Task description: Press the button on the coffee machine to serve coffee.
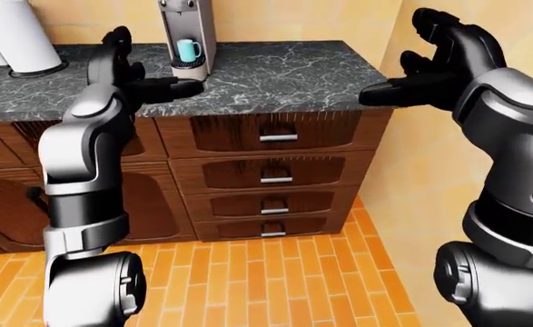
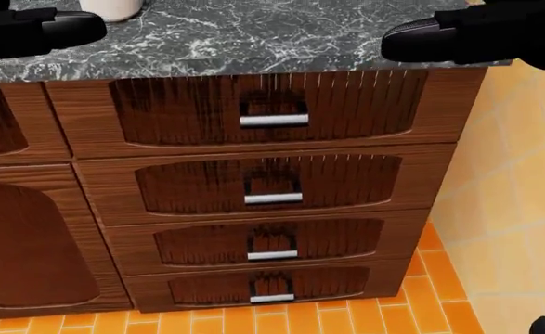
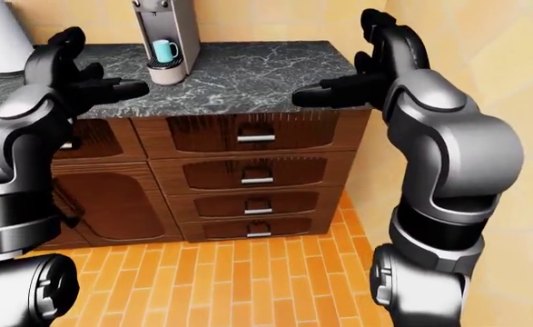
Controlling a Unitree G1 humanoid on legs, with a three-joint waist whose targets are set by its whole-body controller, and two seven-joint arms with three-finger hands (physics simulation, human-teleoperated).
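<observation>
So, one white appliance (image 1: 16, 37) stood at the far left of the left-eye view on the dark marble counter (image 1: 275, 75). Next came the left hand (image 1: 134, 78), fingers (image 1: 177, 88) spread apart and holding nothing, raised over the counter's edge. Just right of it and farther up the view sat one coffee machine (image 1: 187, 34) with one teal cup (image 1: 188, 50) in its bay; its button couldn't be made out. One stack of four drawers (image 2: 272, 195) followed below. At far right, the right hand (image 1: 434, 65) hovered open, well apart from the machine.
</observation>
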